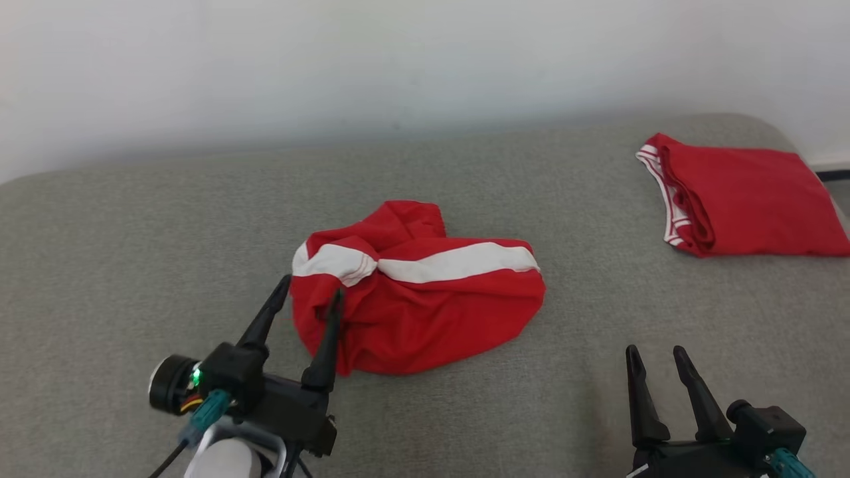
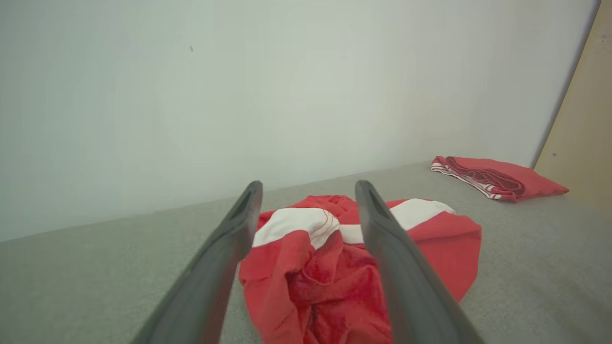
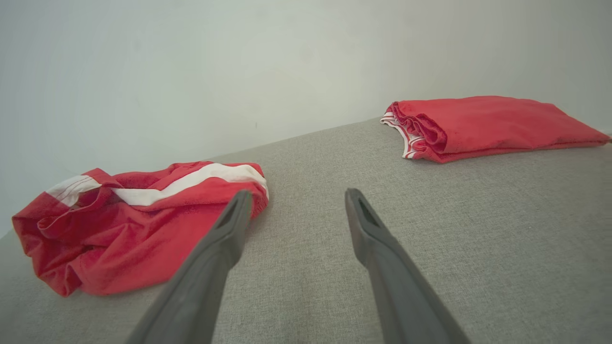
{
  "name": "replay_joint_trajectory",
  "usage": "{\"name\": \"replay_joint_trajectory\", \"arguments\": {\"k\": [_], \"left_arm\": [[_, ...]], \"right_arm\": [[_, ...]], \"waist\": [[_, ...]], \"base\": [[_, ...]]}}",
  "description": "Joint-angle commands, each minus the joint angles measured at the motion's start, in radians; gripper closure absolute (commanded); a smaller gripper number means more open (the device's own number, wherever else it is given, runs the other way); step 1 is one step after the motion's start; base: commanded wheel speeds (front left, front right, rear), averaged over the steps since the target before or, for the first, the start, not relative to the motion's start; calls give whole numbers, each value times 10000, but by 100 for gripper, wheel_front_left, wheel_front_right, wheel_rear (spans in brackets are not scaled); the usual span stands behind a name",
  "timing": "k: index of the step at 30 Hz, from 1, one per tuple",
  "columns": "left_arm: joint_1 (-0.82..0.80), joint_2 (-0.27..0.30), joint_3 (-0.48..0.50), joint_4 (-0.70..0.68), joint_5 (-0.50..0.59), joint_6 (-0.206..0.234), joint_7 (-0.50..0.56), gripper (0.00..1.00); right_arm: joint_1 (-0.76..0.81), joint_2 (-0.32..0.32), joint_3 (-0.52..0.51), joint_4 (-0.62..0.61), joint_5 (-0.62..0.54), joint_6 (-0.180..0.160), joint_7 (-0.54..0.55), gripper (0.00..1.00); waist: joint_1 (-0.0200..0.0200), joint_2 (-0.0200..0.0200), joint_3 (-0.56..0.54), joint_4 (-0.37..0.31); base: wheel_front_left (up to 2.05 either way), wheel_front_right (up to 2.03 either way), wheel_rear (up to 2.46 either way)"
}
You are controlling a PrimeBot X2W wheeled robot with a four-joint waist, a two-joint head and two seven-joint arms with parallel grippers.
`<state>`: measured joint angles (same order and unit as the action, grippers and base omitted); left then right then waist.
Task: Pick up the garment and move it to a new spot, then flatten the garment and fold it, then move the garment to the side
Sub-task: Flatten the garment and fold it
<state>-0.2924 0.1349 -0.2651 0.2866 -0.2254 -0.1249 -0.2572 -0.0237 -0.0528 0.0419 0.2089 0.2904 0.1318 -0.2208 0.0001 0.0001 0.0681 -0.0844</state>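
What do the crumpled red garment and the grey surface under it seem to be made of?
The crumpled garment: soft, thin cloth, matte, perhaps a sports knit; it lies in loose folds and wrinkles. The grey surface: woven upholstery cloth, matte; a fine weave grain shows up close, and the rounded far edge suggests padding beneath.

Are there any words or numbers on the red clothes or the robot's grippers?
None: no word, number or label can be read.
The crumpled red garment has only a white band, the folded red garment thin white stripes.
The left gripper and right gripper carry no writing that can be made out.
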Motion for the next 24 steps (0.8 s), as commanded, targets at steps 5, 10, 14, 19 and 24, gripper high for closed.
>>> {"name": "replay_joint_trajectory", "arguments": {"k": [5, 10, 14, 19, 24], "left_arm": [[-757, 230, -589, 702, -27, -51, 81, 0], [-1180, 496, -1130, 1370, -167, -47, 212, 0], [-1410, 737, -1276, 2018, -164, -48, 269, 0], [-1647, 947, -1218, 2971, -81, 159, 390, 0], [-1989, 909, -1149, 3593, -95, 266, 196, 100]], "right_arm": [[-218, 23, 96, 180, 109, -20, -185, 0], [-395, 27, 173, 318, 164, -20, -282, 0], [-508, 28, 207, 414, 207, -20, -362, 0], [-562, 29, 189, 480, 231, -20, -400, 0], [-525, 28, 47, 456, 130, -20, -433, 0]], "waist": [[-1, -1, 553, -747], [-1, -1, 777, -1043], [-1, -1, 895, -1226], [-1, -1, 943, -1342], [-1, -1, 891, -1242]], "base": [[0, 0, 0], [0, 0, 0], [0, 0, 0], [0, 0, 0], [0, 0, 0]]}}
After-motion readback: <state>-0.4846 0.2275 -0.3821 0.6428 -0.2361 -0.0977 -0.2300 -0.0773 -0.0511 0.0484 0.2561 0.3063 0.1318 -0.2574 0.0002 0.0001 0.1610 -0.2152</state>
